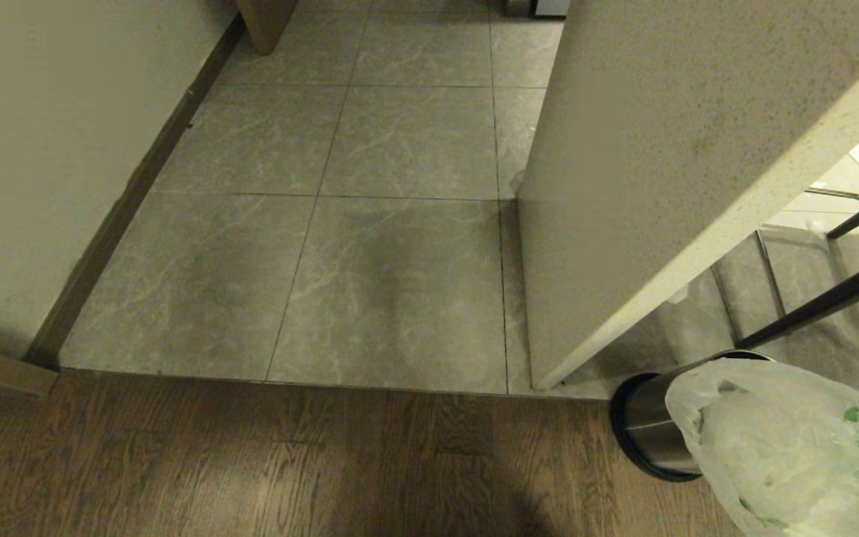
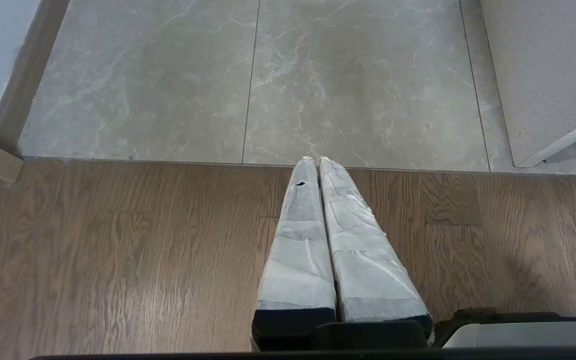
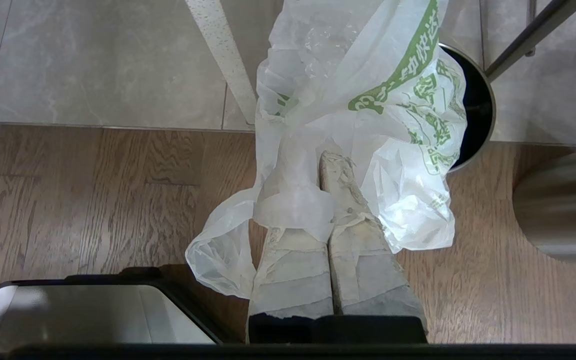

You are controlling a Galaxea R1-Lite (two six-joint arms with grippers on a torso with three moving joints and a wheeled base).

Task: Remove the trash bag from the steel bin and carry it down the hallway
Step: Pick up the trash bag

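Note:
The trash bag (image 3: 368, 100), thin whitish plastic with green print, hangs from my right gripper (image 3: 319, 160), which is shut on it with a handle loop draped over one finger. In the head view the trash bag (image 1: 780, 447) shows at the lower right, in front of the steel bin (image 1: 642, 425). The bin stands on the wood floor, and its dark open mouth (image 3: 475, 110) shows behind the bag. My left gripper (image 2: 316, 160) is shut and empty, low over the wood planks. The hallway (image 1: 400, 224), with grey marble-veined tiles, lies straight ahead.
A speckled cream counter panel (image 1: 661, 149) stands on the right of the passage, and a cream wall with dark skirting (image 1: 124, 201) on the left. Dark stool legs (image 1: 832, 298) stand behind the bin. Another steel cylinder (image 3: 563, 210) stands to its right.

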